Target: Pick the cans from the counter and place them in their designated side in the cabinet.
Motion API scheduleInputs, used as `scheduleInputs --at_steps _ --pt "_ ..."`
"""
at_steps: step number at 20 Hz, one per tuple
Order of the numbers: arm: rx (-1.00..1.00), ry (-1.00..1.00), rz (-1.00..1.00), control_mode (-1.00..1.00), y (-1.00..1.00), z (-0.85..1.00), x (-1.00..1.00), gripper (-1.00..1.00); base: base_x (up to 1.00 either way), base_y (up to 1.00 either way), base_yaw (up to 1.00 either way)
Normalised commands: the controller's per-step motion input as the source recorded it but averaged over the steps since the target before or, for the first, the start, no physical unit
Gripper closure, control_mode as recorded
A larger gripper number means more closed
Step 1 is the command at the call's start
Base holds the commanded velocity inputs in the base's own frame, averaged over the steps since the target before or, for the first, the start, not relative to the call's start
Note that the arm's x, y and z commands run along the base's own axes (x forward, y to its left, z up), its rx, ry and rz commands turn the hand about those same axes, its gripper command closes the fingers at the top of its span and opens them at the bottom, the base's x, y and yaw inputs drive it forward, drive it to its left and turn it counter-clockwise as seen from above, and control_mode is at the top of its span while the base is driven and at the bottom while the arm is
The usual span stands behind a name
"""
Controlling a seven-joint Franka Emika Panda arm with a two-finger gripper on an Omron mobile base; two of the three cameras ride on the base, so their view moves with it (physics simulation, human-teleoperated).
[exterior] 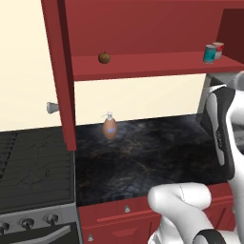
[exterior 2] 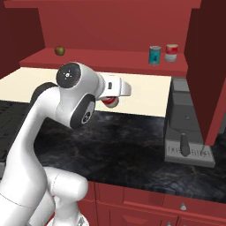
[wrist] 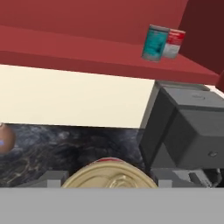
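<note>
A can with a cream-gold lid and red rim (wrist: 109, 174) sits between my gripper's (wrist: 111, 180) fingers, and the gripper is shut on it. From the right base view, the same red-and-white can (exterior 2: 111, 103) hangs under the hand above the black counter (exterior 2: 132, 145). Two more cans stand on the right end of the red cabinet shelf (exterior 2: 101, 59): a teal-blue one (exterior 2: 155, 55) (exterior: 209, 54) (wrist: 154, 43) and a red-banded one (exterior 2: 171, 52) (exterior: 218, 49) (wrist: 174, 43) just right of it. The held can is lower than the shelf and left of that pair.
A brown apple (exterior: 104, 57) lies on the shelf's left part. A brown soap bottle (exterior: 110, 127) stands at the back of the counter. A grey coffee machine (exterior 2: 187, 128) sits under the shelf's right end. The open red door (exterior: 59, 71) hangs left, with the stove (exterior: 33, 167) below.
</note>
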Motion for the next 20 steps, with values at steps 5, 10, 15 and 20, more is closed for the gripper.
scheduleInputs --at_steps 5,10,15,20 --pt "-0.02 -0.1 0.02 -1.0 0.0 0.47 0.02 1.0 0.0 0.0 0.0" --pt "-0.02 -0.08 0.01 -1.0 0.0 0.42 0.13 1.0 0.0 0.0 0.0" --pt "-0.01 -0.06 0.0 -1.0 0.0 0.28 0.29 1.0 0.0 0.0 0.0" --pt "0.0 -0.08 0.0 -1.0 0.0 0.16 0.34 1.0 0.0 0.0 0.0"
